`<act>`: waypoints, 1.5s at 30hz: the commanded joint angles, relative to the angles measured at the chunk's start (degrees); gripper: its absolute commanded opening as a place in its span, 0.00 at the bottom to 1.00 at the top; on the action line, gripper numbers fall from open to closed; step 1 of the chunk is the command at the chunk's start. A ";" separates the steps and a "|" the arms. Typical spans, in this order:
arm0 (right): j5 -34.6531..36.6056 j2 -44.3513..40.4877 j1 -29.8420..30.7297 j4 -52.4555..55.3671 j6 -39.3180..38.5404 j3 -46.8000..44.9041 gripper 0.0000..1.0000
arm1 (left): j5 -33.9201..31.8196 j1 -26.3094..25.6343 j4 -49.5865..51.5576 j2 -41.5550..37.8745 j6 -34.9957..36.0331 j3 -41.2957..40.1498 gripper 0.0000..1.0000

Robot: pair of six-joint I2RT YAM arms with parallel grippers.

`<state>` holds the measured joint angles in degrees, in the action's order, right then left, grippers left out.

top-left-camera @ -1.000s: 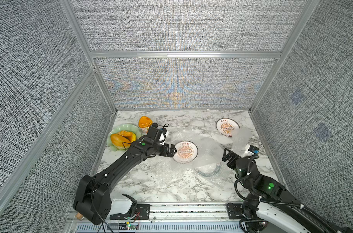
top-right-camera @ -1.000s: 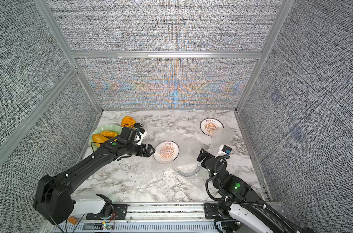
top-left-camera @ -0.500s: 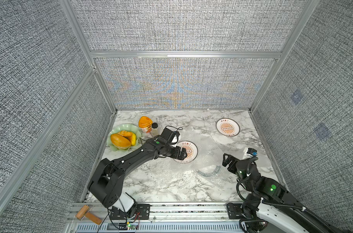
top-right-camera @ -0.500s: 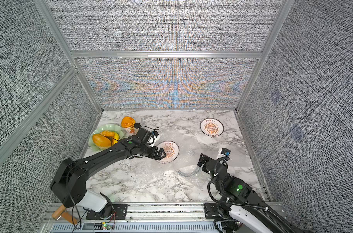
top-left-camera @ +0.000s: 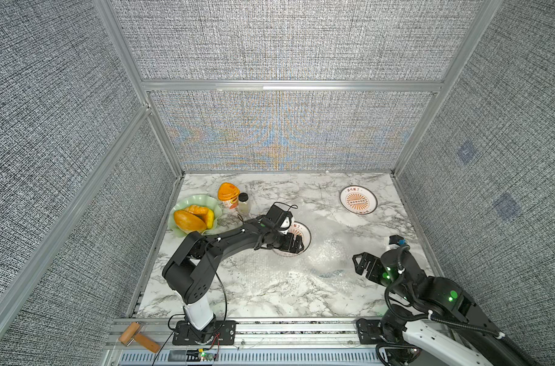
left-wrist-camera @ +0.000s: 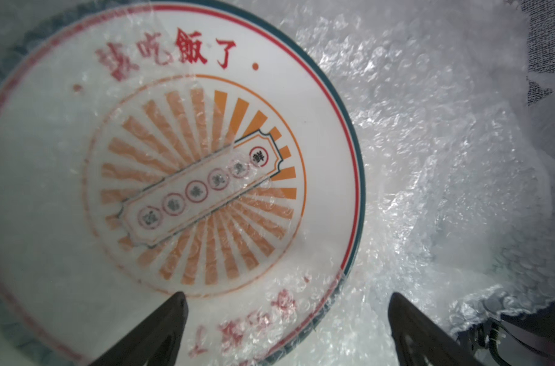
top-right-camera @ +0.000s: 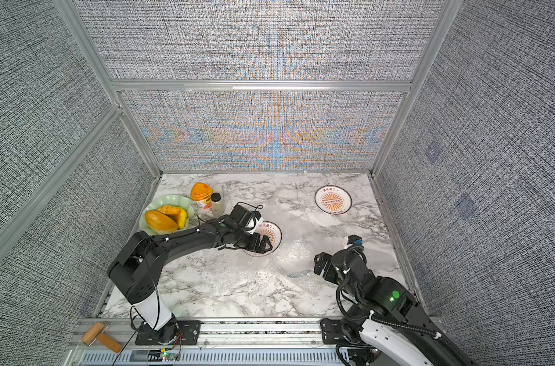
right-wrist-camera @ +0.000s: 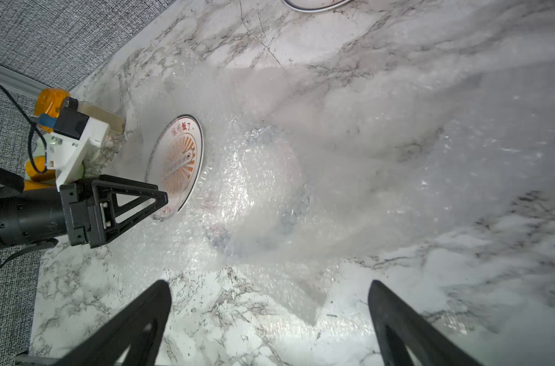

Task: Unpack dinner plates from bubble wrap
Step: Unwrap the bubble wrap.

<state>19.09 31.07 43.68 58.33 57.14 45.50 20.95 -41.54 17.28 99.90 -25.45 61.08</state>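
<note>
Sunburst plate (left-wrist-camera: 193,177) is lying flat, face up, mid marble table (top-left-camera: 238,294): round, white, dark rim, red inner line, orange rays. Bubble wrap (left-wrist-camera: 428,158), whitish and crinkled, is covering most of it. Red rim writing is reading "吃飯了"; banner characters too blurred. Left gripper (left-wrist-camera: 287,296) is hovering at its edge, fingers spread, empty. Right gripper (right-wrist-camera: 268,283) is hanging spread, holding nothing, by the wrap's edge. Second plate (top-left-camera: 358,200) is sitting bare, far right.

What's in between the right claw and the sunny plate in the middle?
Crinkly bubble wrap, heaped up, lies between the right gripper and that plate; the right wrist view shows it.
</note>
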 commanded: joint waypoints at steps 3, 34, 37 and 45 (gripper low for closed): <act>4.37 3.63 -0.35 12.38 2.02 9.17 0.99 | -1.18 -0.05 -1.16 0.13 0.22 -1.23 0.99; -32.01 34.35 -19.68 -30.90 -20.44 7.94 0.99 | -23.32 -13.61 18.40 0.14 -3.73 8.50 0.75; -32.38 33.59 -20.10 -30.97 -20.33 5.70 0.99 | -25.69 -14.03 23.71 4.95 -4.61 13.14 0.61; -33.66 32.78 -20.92 -31.65 -20.41 5.39 0.99 | -27.08 -14.72 23.90 6.14 -5.96 14.07 0.46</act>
<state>-13.67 63.83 22.81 27.97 36.53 50.70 -3.99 -56.21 39.29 106.39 -30.15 74.72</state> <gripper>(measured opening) 0.991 0.477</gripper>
